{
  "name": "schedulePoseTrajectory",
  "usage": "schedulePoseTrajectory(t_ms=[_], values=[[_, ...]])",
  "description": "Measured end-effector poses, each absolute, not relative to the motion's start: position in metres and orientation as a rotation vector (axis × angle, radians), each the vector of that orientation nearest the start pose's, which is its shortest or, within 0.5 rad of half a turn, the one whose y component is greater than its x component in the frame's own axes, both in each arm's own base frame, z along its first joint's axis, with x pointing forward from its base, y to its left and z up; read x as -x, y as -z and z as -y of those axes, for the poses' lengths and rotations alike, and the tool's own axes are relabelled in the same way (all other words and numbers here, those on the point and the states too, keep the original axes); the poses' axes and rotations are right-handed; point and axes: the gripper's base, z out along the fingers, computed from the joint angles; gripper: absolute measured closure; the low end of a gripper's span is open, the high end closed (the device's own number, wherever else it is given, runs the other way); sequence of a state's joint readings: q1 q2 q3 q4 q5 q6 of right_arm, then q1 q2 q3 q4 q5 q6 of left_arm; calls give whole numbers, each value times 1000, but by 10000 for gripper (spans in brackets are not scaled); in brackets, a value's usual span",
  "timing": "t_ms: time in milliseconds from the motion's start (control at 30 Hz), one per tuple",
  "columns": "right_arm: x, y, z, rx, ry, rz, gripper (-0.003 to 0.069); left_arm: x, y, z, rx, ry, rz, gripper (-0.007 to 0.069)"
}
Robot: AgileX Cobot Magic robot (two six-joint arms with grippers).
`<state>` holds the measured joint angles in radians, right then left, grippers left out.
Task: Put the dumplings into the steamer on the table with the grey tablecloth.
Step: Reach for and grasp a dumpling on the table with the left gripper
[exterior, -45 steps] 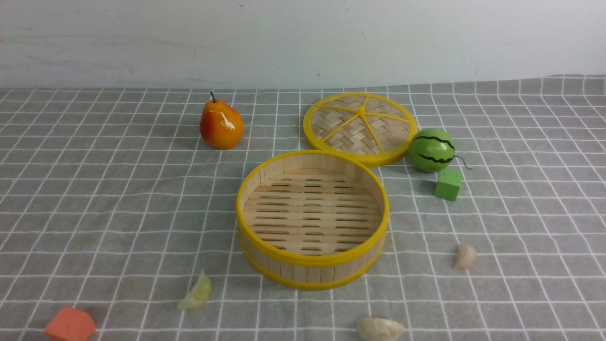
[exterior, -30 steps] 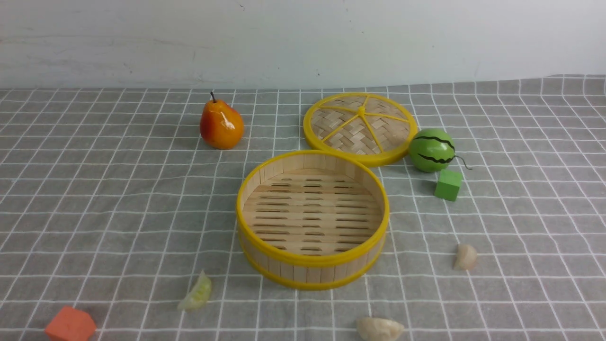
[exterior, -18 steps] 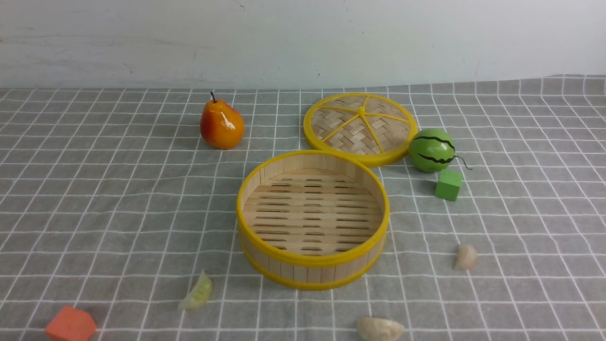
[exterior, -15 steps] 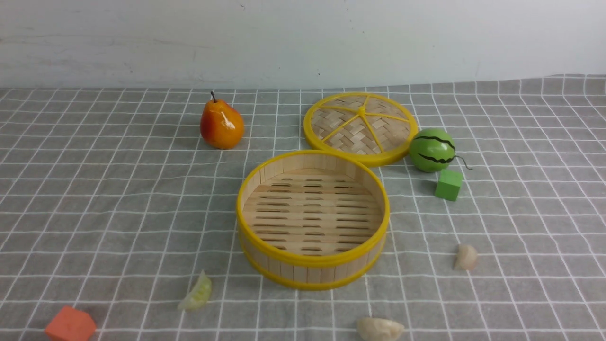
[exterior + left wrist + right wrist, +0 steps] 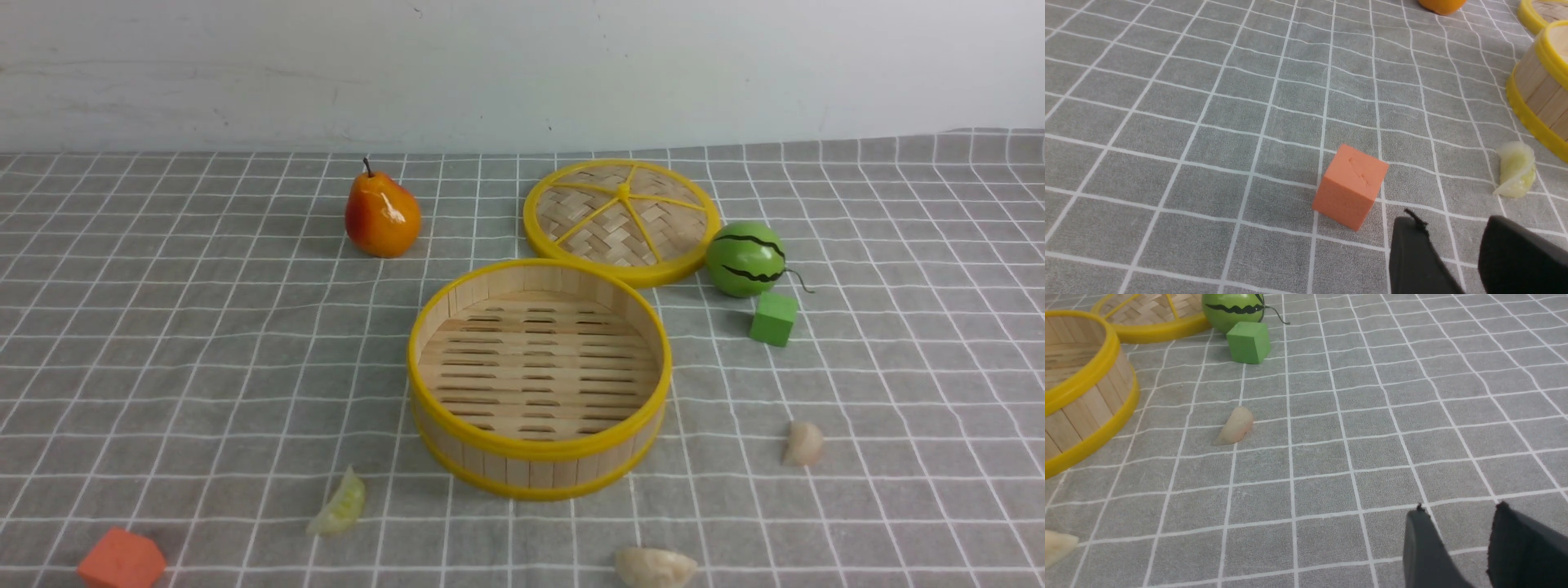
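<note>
The bamboo steamer point(image 5: 539, 453) stands empty at the middle of the grey tablecloth point(image 5: 163, 359). A pale green dumpling point(image 5: 339, 505) lies at its front left; it also shows in the left wrist view point(image 5: 1515, 169). A cream dumpling point(image 5: 802, 443) lies to its right, seen in the right wrist view point(image 5: 1235, 425). Another cream dumpling point(image 5: 655, 567) lies at the front edge, and its tip shows in the right wrist view point(image 5: 1057, 546). My left gripper point(image 5: 1451, 222) is open and empty beside the orange block point(image 5: 1351, 185). My right gripper point(image 5: 1457, 510) is open and empty over bare cloth. Neither gripper shows in the front view.
The woven lid point(image 5: 622, 219) lies behind the steamer. A toy watermelon point(image 5: 744, 259) and green cube point(image 5: 772, 318) sit at the back right. A pear point(image 5: 380, 214) stands at the back left. The orange block point(image 5: 121, 560) is at the front left.
</note>
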<state>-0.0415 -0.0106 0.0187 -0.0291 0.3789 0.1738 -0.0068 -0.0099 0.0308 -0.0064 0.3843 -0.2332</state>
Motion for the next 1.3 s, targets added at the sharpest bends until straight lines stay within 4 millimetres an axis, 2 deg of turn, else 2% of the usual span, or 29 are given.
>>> schedulePoseTrajectory(t_ms=[400, 533, 567, 633, 667, 700, 733, 767, 900, 967, 1100, 1167, 1200, 1300], values=[[-52, -173, 3, -190, -73, -1861, 419, -52, -169, 0, 204, 148, -1880, 387], [-52, -174, 0, -292, -200, -1849, 419, -53, -172, 0, 227, 179, -1846, 387], [-53, -174, -3, -366, -289, -1839, 419, -54, -174, 1, 276, 239, -1815, 387], [-53, -175, -10, -630, -607, -1786, 419, -55, -181, 6, 564, 574, -1695, 387], [-52, -175, -12, -695, -685, -1770, 419, -55, -183, 8, 667, 694, -1656, 387], [-52, -175, -14, -747, -753, -1754, 419, -55, -183, 8, 710, 738, -1637, 387], [-52, -176, -17, -881, -911, -1712, 419, -56, -186, 11, 923, 976, -1540, 387], [-52, -177, -20, -955, -1005, -1683, 419, -56, -188, 12, 1044, 1111, -1473, 387], [-52, -178, -22, -1013, -1086, -1651, 419, -56, -190, 13, 1188, 1275, -1378, 387], [-52, -178, -21, -1003, -1074, -1654, 419, -56, -190, 13, 1192, 1281, -1375, 387], [-52, -178, -20, -867, -948, -1700, 419, -56, -191, 14, 1193, 1286, -1376, 387], [-52, -180, -20, -807, -917, -1721, 419, -55, -197, 15, 1130, 1256, -1407, 387], [-51, -184, -21, -767, -901, -1727, 419, -53, -205, 16, 1056, 1218, -1429, 387], [-47, -214, -23, -574, -821, -1708, 423, -46, -238, 18, 766, 1047, -1483, 388]])
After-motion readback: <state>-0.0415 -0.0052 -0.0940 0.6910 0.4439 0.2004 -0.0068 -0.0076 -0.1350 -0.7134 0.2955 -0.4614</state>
